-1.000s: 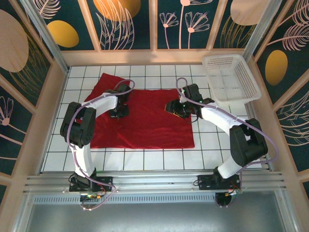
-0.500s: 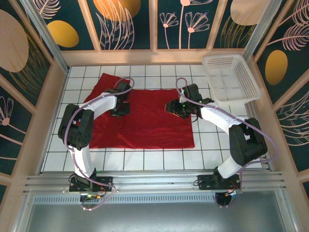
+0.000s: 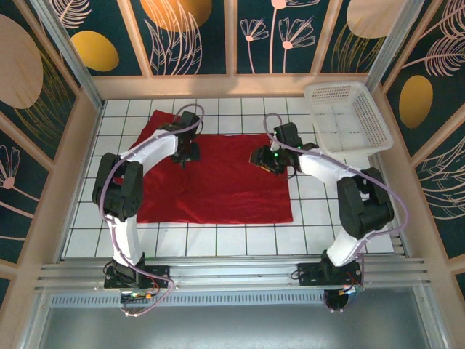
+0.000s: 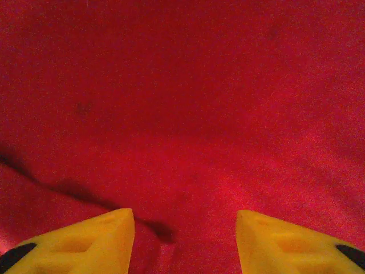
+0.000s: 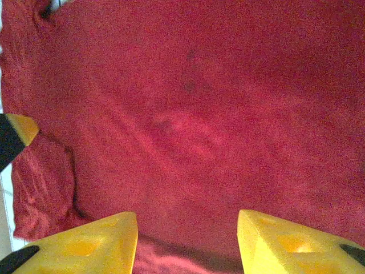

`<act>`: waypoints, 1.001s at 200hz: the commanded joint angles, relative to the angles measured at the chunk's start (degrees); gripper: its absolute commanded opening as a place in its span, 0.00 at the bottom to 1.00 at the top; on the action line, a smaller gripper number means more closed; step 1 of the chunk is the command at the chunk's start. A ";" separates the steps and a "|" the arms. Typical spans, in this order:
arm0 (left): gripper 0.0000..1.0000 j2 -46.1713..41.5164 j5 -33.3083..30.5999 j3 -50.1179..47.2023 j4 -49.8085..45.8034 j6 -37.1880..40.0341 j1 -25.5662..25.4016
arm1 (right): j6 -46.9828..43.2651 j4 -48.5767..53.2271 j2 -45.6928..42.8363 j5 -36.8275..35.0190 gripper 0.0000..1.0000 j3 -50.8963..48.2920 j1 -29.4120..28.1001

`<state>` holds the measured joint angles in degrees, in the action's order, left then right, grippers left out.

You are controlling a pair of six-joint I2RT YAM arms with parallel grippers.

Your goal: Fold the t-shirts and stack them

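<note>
Left claw (image 4: 185, 228) and right claw (image 5: 187, 228) hover parted and empty over the t-shirt (image 3: 218, 193); each should pinch its far corner cleanly.

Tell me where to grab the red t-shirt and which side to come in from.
Probably pinch the t-shirt at its far right corner, coming in low from the right over the bare tiles. It lies spread flat, so its middle offers no ridge to pinch, while that corner's edge is free.
</note>
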<state>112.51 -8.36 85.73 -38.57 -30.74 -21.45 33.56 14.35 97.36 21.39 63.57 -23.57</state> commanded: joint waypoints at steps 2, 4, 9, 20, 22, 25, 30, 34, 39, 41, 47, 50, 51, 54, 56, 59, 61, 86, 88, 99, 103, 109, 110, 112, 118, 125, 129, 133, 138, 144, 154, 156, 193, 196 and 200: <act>0.49 3.94 -0.12 8.41 -0.48 -4.09 5.89 | 0.36 -0.54 3.93 -7.38 0.50 6.61 1.75; 0.49 4.34 0.02 9.10 -0.35 -4.55 6.47 | 0.34 -0.37 4.34 -8.00 0.49 7.35 1.84; 0.48 5.41 0.41 10.67 0.26 -5.47 7.76 | 0.36 0.01 5.42 -9.57 0.49 8.65 2.23; 0.45 7.70 0.63 14.06 2.09 -6.69 10.26 | 0.53 1.04 7.62 -13.15 0.49 11.56 3.32; 0.45 8.20 0.63 14.80 2.38 -6.76 10.70 | 0.56 1.23 8.01 -13.79 0.49 12.03 3.52; 0.45 8.90 0.63 15.80 2.82 -6.78 11.21 | 0.62 1.47 8.61 -14.74 0.49 12.82 3.80; 0.44 10.17 0.71 17.58 3.50 -6.81 12.20 | 0.64 2.01 9.59 -16.27 0.48 13.82 4.31; 0.43 11.16 0.69 18.84 4.07 -6.74 12.93 | 0.63 2.37 10.39 -17.40 0.48 14.76 4.65; 0.43 12.49 0.67 20.81 4.54 -6.80 13.74 | 0.62 2.98 11.40 -18.89 0.48 15.93 5.14; 0.42 12.89 0.68 21.39 4.73 -6.81 14.08 | 0.63 3.32 11.79 -19.51 0.48 16.40 5.23; 0.42 14.31 0.69 23.51 5.09 -6.98 14.99 | 0.63 4.41 13.07 -21.50 0.48 17.96 5.74; 0.42 14.94 0.71 24.39 5.39 -7.02 15.39 | 0.56 4.90 13.66 -22.02 0.48 18.67 5.96; 0.42 15.16 0.71 24.66 5.45 -6.99 15.57 | 0.55 5.03 13.92 -22.05 0.48 18.95 6.02; 0.42 15.72 0.78 25.35 5.74 -7.13 16.09 | 0.46 5.48 14.50 -23.37 0.48 19.65 6.26; 0.42 16.01 0.80 25.77 5.97 -7.23 16.38 | 0.39 5.72 14.87 -23.93 0.48 20.08 6.43; 0.42 16.31 0.72 26.33 6.45 -7.41 16.82 | 0.25 6.08 15.51 -24.64 0.48 20.63 6.65; 0.42 16.64 0.78 26.61 6.76 -7.54 17.13 | 0.16 6.29 15.85 -25.12 0.48 21.09 6.86; 0.43 18.68 2.80 27.23 12.41 -10.15 21.20 | -1.92 7.85 20.48 -28.57 0.48 25.30 8.23; 0.43 18.79 2.99 27.28 12.85 -10.49 21.48 | -2.18 7.88 20.89 -28.76 0.49 25.60 8.31; 0.44 19.81 4.22 27.21 15.50 -11.65 22.92 | -3.32 7.89 22.87 -28.96 0.49 27.19 8.79; 0.44 20.17 4.51 27.33 16.30 -12.04 23.37 | -3.62 7.68 23.65 -28.72 0.49 27.74 8.88; 0.45 20.84 4.75 27.54 17.50 -12.43 23.87 | -4.37 7.12 24.64 -28.05 0.49 28.36 9.14; 0.45 20.96 4.76 27.59 17.66 -12.46 23.94 | -4.51 7.02 24.81 -27.88 0.49 28.45 9.19; 0.45 21.23 4.82 27.76 18.00 -12.47 24.09 | -4.62 6.77 25.16 -27.38 0.49 28.63 9.30; 0.46 22.07 4.77 28.54 18.62 -12.36 24.38 | -5.21 6.14 26.16 -26.23 0.49 29.30 9.42; 0.47 23.12 4.08 29.82 18.66 -11.84 24.55 | -6.21 5.41 27.27 -24.53 0.49 30.07 9.50; 0.47 23.89 3.44 30.66 18.43 -11.50 24.60 | -6.72 5.12 28.05 -23.69 0.49 30.59 9.63; 0.47 24.60 2.76 31.50 18.21 -11.10 24.60 | -7.09 4.87 28.76 -23.10 0.49 31.14 9.63; 0.47 25.40 2.26 32.41 18.03 -10.76 24.61 | -7.55 4.77 29.64 -22.65 0.49 31.81 9.63; 0.48 26.21 1.95 33.37 18.04 -10.49 24.68 | -7.91 4.98 30.69 -22.61 0.49 32.93 9.64; 0.49 27.62 1.94 34.83 18.33 -10.05 24.87 | -8.16 5.84 32.40 -22.57 0.49 34.93 9.65; 0.49 27.88 1.94 35.07 18.39 -10.06 24.83 | -8.16 6.04 32.72 -22.58 0.49 35.34 9.68; 0.54 32.44 2.75 40.35 20.26 -8.39 25.14 | -8.07 8.92 36.85 -22.73 0.47 40.80 9.60; 0.55 32.97 2.74 40.83 20.33 -8.20 25.13 | -8.07 9.14 37.09 -22.73 0.47 41.17 9.54; 0.58 33.57 2.77 41.51 20.37 -7.93 25.14 | -8.14 9.47 37.47 -22.63 0.46 41.62 9.52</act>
<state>142.89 -5.34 122.74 -20.73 -40.53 3.68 26.81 21.45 131.63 -2.00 101.60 -13.96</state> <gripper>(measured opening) 0.543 0.477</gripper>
